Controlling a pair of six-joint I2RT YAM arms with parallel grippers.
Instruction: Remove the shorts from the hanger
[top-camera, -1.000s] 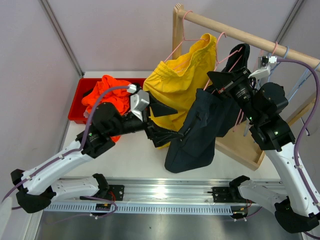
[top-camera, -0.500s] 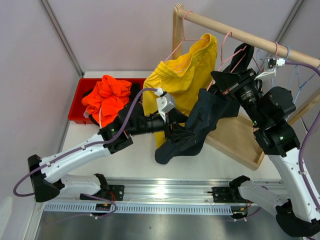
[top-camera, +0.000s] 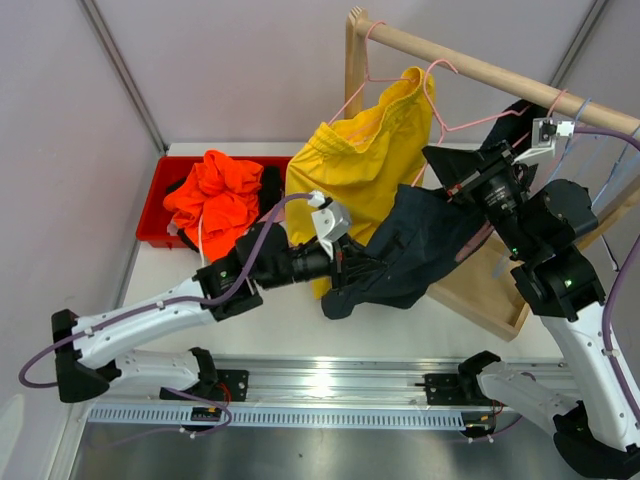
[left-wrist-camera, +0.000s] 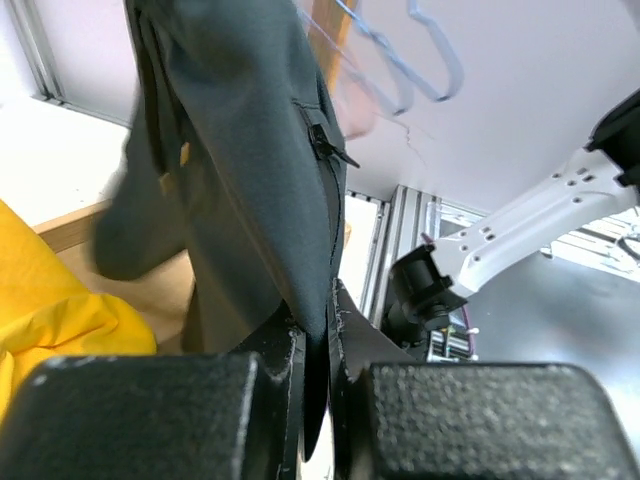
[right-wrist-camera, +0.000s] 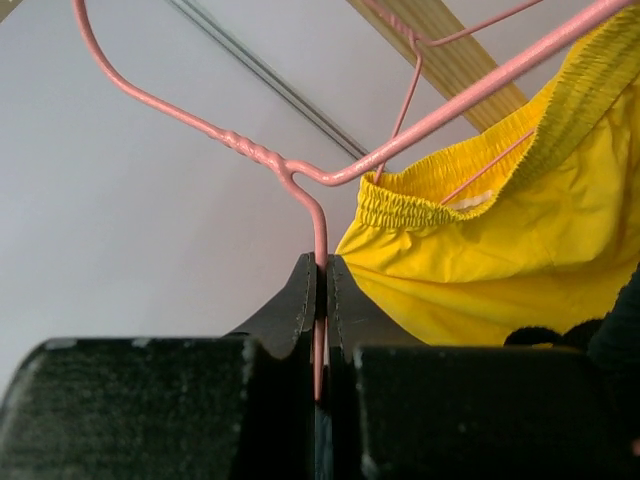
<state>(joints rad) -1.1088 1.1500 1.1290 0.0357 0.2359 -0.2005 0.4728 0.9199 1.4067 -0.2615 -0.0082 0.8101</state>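
Charcoal shorts (left-wrist-camera: 250, 180) were pinched in the left gripper (left-wrist-camera: 315, 345), jaws nearly closed with only the thin fold of fabric between them; the cloth rose from the jaws past a zip and up out of the left wrist view; blue hangers (left-wrist-camera: 430, 60) showed blurred behind it. From above, the shorts stretched from the left gripper up toward the right gripper (right-wrist-camera: 322, 290); whether their upper end hung on a hanger could not be told. The right jaws were clamped tight on the wire of a pink hanger (right-wrist-camera: 320, 235), just below its twisted neck. Yellow shorts (right-wrist-camera: 480, 270) hung just beside, waistband on another pink wire, under the wooden rail (top-camera: 480, 68). Well apart on the left, orange shorts (top-camera: 215, 195) lay heaped in a red bin (top-camera: 152, 215) on the white table (top-camera: 270, 315).
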